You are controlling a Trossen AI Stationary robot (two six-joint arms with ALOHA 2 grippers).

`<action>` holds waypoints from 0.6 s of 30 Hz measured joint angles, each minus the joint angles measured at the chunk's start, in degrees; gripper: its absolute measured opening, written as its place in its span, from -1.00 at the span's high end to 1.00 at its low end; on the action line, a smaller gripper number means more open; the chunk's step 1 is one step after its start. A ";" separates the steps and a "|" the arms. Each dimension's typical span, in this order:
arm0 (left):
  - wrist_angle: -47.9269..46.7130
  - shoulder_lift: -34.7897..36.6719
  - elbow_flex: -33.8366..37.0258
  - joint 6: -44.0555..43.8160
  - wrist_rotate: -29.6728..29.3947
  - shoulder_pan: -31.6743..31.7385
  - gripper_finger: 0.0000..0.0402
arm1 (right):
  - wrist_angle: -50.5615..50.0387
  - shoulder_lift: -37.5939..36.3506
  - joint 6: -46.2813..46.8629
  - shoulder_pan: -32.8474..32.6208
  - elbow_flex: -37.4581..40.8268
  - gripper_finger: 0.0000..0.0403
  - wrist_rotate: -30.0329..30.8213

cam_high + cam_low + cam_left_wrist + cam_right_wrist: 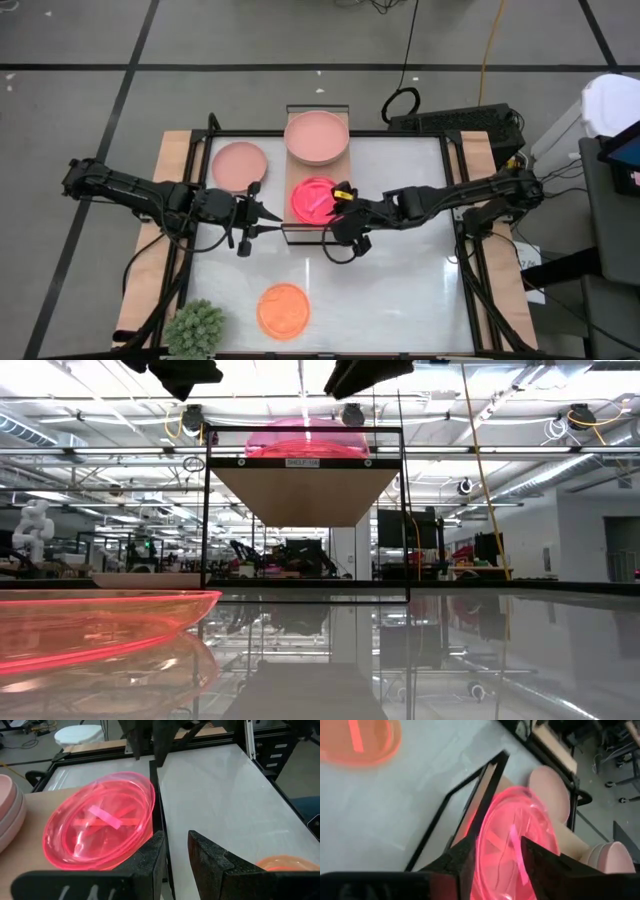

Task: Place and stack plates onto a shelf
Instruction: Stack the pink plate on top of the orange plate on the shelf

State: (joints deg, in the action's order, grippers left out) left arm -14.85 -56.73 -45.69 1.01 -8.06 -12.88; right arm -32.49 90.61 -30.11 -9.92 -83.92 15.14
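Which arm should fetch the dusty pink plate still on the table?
Left, probably. The dusty pink plate lies just beyond the left gripper, which is only slightly open. The right gripper is at the hot pink plate on the shelf.

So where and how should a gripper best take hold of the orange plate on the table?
Grip the orange plate by its raised rim, one finger inside and one outside, coming down from above. It lies flat on the table with open space all around, so any edge probably works.

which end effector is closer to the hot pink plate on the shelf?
Right. The right end effector is at the hot pink plate's rim on the shelf; the left end effector sits apart, beside the shelf edge.
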 joint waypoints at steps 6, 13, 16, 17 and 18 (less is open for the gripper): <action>-0.05 0.00 0.00 -0.56 0.01 -0.01 0.54 | 0.97 -3.36 2.73 -1.95 0.00 0.28 0.21; 0.03 0.00 0.00 -0.61 0.01 0.00 0.54 | -1.10 -4.76 6.89 -2.35 0.24 0.39 -0.04; 0.04 0.00 0.00 -1.14 0.01 -0.02 0.54 | 0.16 -4.80 7.39 -1.51 2.68 0.52 -0.18; 0.04 0.00 0.00 -1.21 0.01 -0.02 0.54 | 0.65 -4.78 7.39 -1.25 3.70 0.57 -0.28; 0.04 0.00 0.00 -1.28 0.01 -0.02 0.54 | 0.98 -4.72 7.39 -0.99 4.66 0.62 -0.28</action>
State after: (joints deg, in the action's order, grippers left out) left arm -14.81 -56.73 -45.69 -0.27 -8.05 -12.91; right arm -31.51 85.88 -22.72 -10.91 -79.26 14.85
